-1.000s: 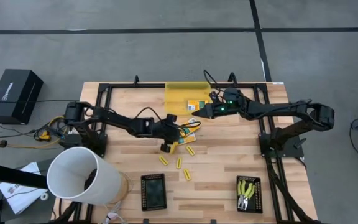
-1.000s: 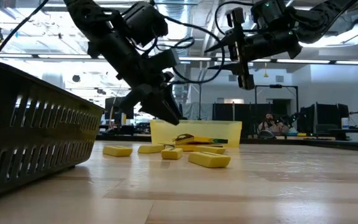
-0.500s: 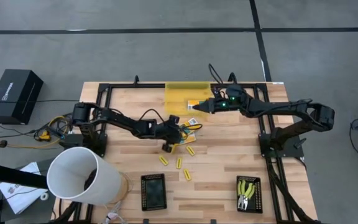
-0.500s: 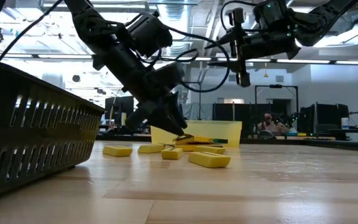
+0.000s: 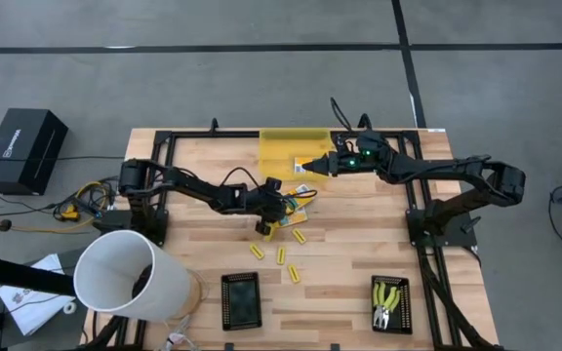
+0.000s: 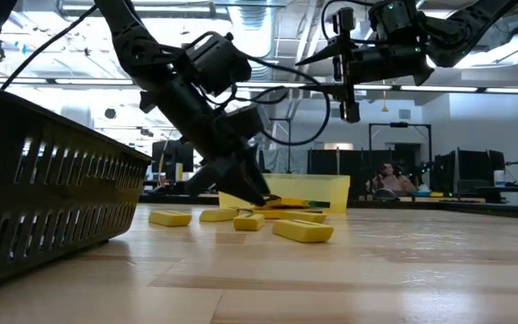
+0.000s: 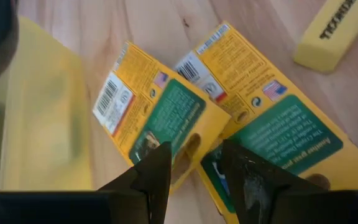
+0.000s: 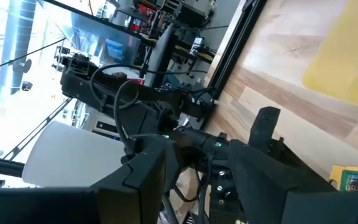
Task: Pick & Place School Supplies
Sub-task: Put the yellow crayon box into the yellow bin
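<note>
From above, the left end effector (image 5: pixel 279 205) is down among the printed boxes (image 5: pixel 299 202) lying just in front of the translucent yellow bin (image 5: pixel 293 149), while the right end effector (image 5: pixel 310 168) hovers over the bin's front edge with a small box (image 5: pixel 306 166) at its tip; whether it grips that box I cannot tell from here. Five yellow sticks (image 5: pixel 281 255) lie scattered nearer the front, and the two hand tools (image 5: pixel 388 298) sit in the black tray (image 5: pixel 390 320) at the front right; a second black tray (image 5: pixel 241 299) is beside it. My guess is the step in hand is picking up a box, and the next move needs the left fingers to straddle one box edge cleanly, since two boxes overlap.

From counter level, the left end effector (image 6: pixel 241 184) points down steeply at the boxes (image 6: pixel 281 203) before the bin (image 6: pixel 331 191), with sticks (image 6: pixel 302 231) in the foreground. The right one (image 6: pixel 349 90) hangs high.

Through the left wrist, the fingers (image 7: pixel 151 177) stand apart, empty, just above two overlapping boxes (image 7: pixel 166 121), one stick (image 7: pixel 329 34) off to the side.

Through the right wrist, its fingers (image 8: pixel 145 177) are apart and nothing shows between them.

The counter (image 5: pixel 359 253) is pale wood planks in a black frame, on a grey concrete floor; a white bucket (image 5: pixel 125 278) and black case (image 5: pixel 25 146) stand nearby
</note>
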Tool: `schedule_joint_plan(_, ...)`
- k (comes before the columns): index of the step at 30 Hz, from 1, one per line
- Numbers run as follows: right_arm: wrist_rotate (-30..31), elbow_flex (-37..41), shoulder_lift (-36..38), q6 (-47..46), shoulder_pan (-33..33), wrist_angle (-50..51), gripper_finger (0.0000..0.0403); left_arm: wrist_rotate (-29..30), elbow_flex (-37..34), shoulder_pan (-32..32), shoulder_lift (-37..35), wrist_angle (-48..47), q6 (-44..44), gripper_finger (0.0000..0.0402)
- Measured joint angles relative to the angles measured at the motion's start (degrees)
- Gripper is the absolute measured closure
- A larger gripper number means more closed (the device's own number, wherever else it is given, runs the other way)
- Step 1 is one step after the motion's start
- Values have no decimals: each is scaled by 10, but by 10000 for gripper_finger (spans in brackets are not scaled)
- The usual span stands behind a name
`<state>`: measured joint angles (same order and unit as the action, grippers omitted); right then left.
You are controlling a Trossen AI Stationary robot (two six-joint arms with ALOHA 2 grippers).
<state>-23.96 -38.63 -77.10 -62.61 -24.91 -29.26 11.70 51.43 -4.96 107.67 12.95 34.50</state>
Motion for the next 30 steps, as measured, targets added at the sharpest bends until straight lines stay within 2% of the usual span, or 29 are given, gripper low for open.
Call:
schedule_joint_plan(5, 0, 0, 0, 0, 0, 0, 237, -14, 0, -4, 5, 7, 0, 268)
schedule_joint_plan(8, 0, 0, 0, 0, 0, -1, 237, -15, 0, -9, 8, 13, 0, 283)
schedule_joint_plan(17, 0, 0, 0, -4, 0, -3, 237, -11, 0, -37, 8, 18, -8, 392)
schedule_joint_plan(25, -2, 0, 0, -4, 0, -7, 237, -13, 18, -32, -7, 12, -40, 399)
schedule_joint_plan(30, -19, 0, 0, -5, -12, -66, 237, -26, 46, -12, -52, 7, -83, 399)
